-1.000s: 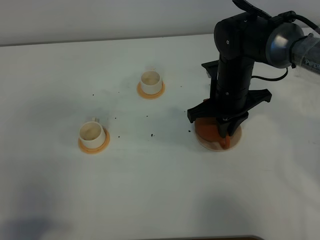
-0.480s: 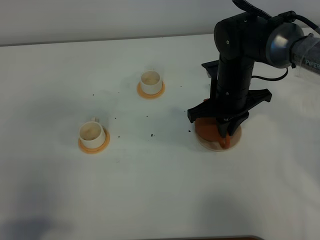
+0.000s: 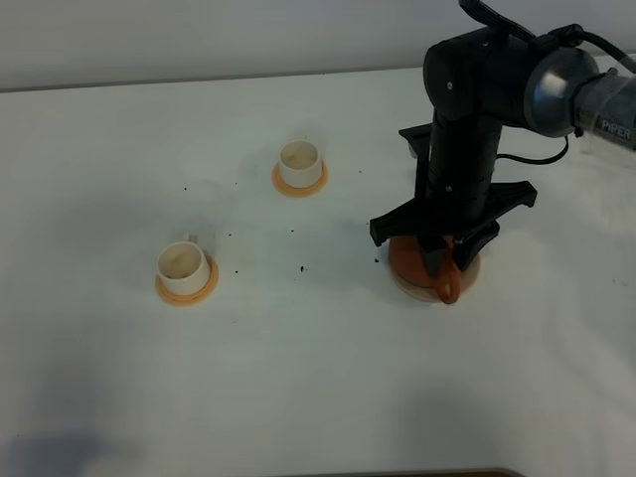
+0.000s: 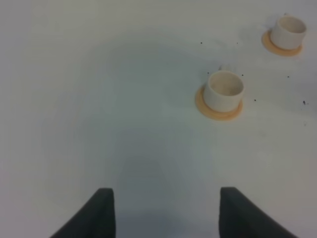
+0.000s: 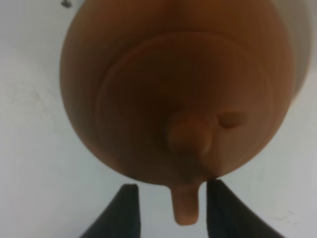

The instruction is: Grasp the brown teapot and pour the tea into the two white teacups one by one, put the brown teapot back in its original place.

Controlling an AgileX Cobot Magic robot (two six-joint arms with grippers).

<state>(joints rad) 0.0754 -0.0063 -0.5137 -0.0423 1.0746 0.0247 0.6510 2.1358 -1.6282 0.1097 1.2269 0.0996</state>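
On beige disc [image 3: 408,289], squat reddish-brown teapot [image 5: 173,89]

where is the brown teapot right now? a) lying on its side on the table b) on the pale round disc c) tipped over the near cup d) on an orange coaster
b: the brown teapot sits upright on the pale disc, whose rim shows beside it.

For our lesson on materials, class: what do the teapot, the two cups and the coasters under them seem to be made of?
The brown teapot is probably unglazed clay: it is matt reddish-brown with no sharp glints. The white teacups are likely glazed ceramic, though plastic is possible: smooth, plain white walls. The orange coasters are unclear, perhaps silicone or wood: thin, flat, matt and evenly coloured.
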